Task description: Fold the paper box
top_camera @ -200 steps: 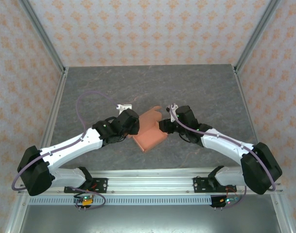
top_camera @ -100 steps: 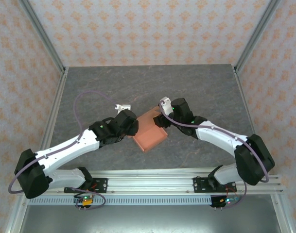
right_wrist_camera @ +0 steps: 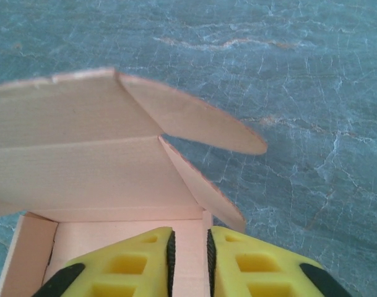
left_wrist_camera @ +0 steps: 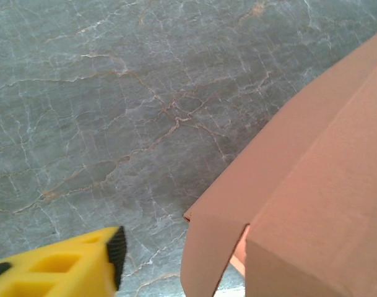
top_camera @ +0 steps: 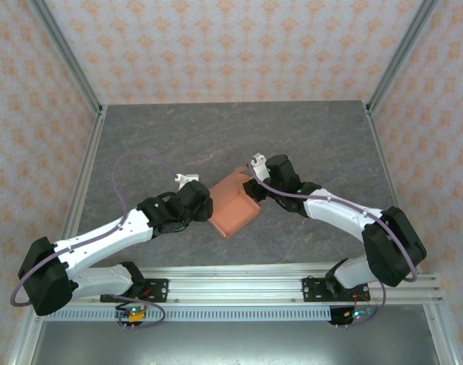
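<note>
The paper box (top_camera: 233,205) is salmon-orange card, partly folded, lying mid-table between both arms. My left gripper (top_camera: 203,204) is at its left edge. In the left wrist view one yellow finger (left_wrist_camera: 83,267) stands well clear of the box's side flap (left_wrist_camera: 213,247); the other finger is hidden, so the jaws are wide apart. My right gripper (top_camera: 252,188) is at the box's far right corner. Its jaws (right_wrist_camera: 188,241) hover above the box's side wall (right_wrist_camera: 204,226) with a narrow gap. The lid (right_wrist_camera: 83,142) stands raised with two curved tabs (right_wrist_camera: 194,124).
The grey marbled table (top_camera: 307,137) has free room behind and to both sides of the box. Patterned walls with metal posts (top_camera: 68,57) enclose it. A rail (top_camera: 231,285) runs along the near edge.
My right gripper shifted slightly at the box's far right corner and closed partly above the wall. My left gripper opened and drew slightly back from the box's left edge.
</note>
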`<control>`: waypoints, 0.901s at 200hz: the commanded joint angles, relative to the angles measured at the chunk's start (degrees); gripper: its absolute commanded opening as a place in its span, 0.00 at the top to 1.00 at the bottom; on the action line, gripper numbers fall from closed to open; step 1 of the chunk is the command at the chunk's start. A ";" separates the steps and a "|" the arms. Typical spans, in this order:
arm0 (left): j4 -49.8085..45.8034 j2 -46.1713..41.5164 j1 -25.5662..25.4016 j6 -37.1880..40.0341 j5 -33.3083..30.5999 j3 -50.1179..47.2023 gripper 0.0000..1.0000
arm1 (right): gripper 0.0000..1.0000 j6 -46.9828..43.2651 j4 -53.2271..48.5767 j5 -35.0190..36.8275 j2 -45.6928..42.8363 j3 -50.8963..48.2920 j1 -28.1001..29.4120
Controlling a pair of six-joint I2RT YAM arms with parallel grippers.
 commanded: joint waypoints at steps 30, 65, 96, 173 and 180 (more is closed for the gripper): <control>-0.75 -1.97 -0.26 -1.02 -0.90 -1.99 0.42 | 0.50 -8.89 -1.84 3.79 -1.25 1.63 -0.01; 0.75 -1.51 -0.50 -1.16 0.11 -2.78 0.49 | 0.49 -14.87 -4.20 -3.04 1.66 4.54 -2.13; 1.29 -1.34 -0.93 -0.68 0.05 -2.74 0.56 | 0.51 -17.63 -2.75 -9.45 4.77 5.67 -2.60; -2.65 -0.74 -0.90 -1.50 -5.87 -1.02 0.86 | 0.93 -5.55 3.07 -2.58 1.51 1.51 -1.09; -2.58 -0.72 -0.96 -1.73 -6.31 -0.72 0.88 | 0.93 -2.85 4.98 -0.15 0.52 0.01 -0.10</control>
